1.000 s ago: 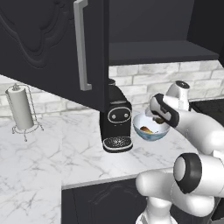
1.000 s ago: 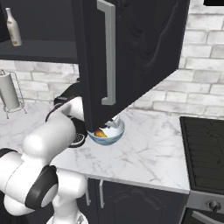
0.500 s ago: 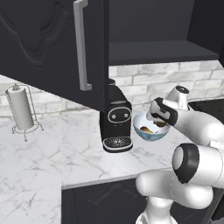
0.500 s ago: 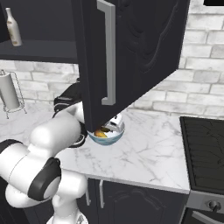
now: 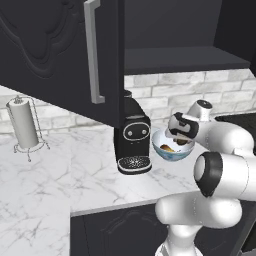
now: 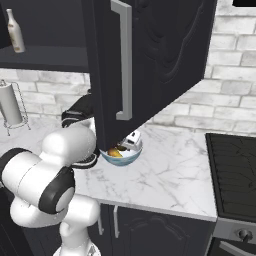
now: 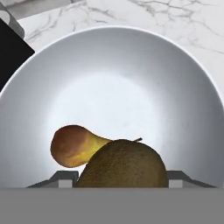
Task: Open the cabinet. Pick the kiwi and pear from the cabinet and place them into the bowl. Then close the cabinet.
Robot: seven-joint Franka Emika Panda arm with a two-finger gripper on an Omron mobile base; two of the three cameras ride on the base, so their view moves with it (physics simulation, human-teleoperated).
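The white bowl point(image 7: 131, 65) stands on the marble counter beside the coffee machine, also seen as bowl point(image 5: 172, 152) and bowl point(image 6: 122, 156). The yellowish-tan pear point(image 7: 74, 146) lies inside it. My gripper point(image 7: 124, 179) hangs just above the bowl, shut on the dark brown kiwi point(image 7: 124, 164), which fills the gap between both fingertips. From the left base view my gripper point(image 5: 181, 135) sits right over the bowl's rim. Both doors of the black cabinet point(image 5: 55, 50) stand open, with the right door point(image 6: 155, 55) hanging in front of the bowl.
A black coffee machine point(image 5: 132, 137) stands directly left of the bowl. A paper towel holder point(image 5: 25, 122) is at the far left of the counter. A stove point(image 6: 235, 160) lies to the right. A bottle point(image 6: 16, 32) stands on the cabinet shelf.
The arm's elbow has shifted a little while the hand stays over the bowl with the kiwi. The jaws have kept the same width.
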